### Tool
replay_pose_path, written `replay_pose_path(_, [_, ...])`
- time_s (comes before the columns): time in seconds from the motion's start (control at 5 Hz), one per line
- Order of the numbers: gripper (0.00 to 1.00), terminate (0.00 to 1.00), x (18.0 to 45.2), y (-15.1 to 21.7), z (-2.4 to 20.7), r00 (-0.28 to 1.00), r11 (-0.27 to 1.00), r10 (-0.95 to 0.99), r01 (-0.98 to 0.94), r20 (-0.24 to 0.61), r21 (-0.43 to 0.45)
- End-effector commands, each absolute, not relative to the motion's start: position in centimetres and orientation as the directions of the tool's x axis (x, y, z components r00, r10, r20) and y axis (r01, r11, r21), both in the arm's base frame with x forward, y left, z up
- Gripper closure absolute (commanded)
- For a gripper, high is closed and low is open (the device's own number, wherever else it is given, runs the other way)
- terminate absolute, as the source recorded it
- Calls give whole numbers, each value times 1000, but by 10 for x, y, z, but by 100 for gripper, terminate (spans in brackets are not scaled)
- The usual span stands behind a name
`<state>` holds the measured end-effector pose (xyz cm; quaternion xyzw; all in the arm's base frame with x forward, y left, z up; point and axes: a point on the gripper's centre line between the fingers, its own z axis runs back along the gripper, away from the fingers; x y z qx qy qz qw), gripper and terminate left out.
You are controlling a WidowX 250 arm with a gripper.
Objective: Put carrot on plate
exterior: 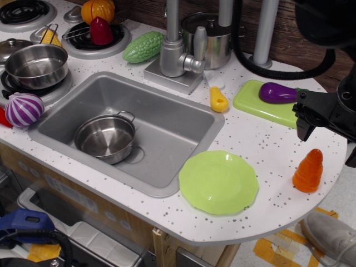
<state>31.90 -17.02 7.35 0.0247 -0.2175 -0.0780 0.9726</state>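
Observation:
The carrot point(308, 172) is a stubby orange ridged cone. It stands upright on the white counter near the right edge. The round lime-green plate point(218, 182) lies on the counter to the left of the carrot, in front of the sink, and is bare. My black gripper point(306, 122) hangs at the right, above and just behind the carrot, over the front edge of the green cutting board. It holds nothing. Only part of its fingers shows, so I cannot tell how far the jaws stand apart.
A green cutting board point(261, 104) with a purple eggplant point(278, 93) lies behind the gripper. A small yellow-orange piece point(218, 100) lies by the faucet point(178, 55). The sink point(167, 128) holds a steel pot point(105, 137). The stove at the left carries pots and toy vegetables.

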Motion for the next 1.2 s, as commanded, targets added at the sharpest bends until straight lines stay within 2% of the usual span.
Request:
replay_pose_path(0.0, [0,0,319,-170,73,893,987,-162,141,419,82])
replay_pose_path(0.6, [0,0,325,-160,45,878,989,-146,141,455,45])
replay_pose_path(0.8, [100,0,327,-159,39,871,990,-140,139,470,37])
replay_pose_path(1.0, [100,0,325,-161,47,878,990,-137,133,458,41])
